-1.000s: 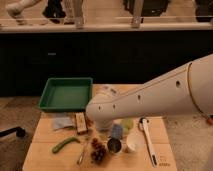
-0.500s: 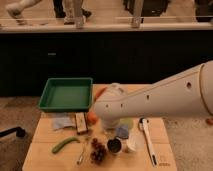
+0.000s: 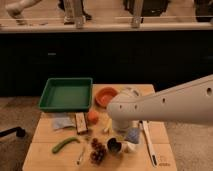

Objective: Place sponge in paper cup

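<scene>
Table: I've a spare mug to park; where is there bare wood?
Free: front-left corner of the table, below the green vegetable; the strip right of the white utensil. Crowded: centre-front, grapes, metal cup and paper cup packed together, the tool low above them by the sponge.

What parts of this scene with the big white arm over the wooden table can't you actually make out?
- Camera view: the gripper, low over the table's right front, is mostly covered by the white arm; whether it grips the small blue-grey sponge is unclear.
- Small white paper cup, beside the dark metal cup: too small to see inside.
- The arm's base is cut off by the right edge.
</scene>
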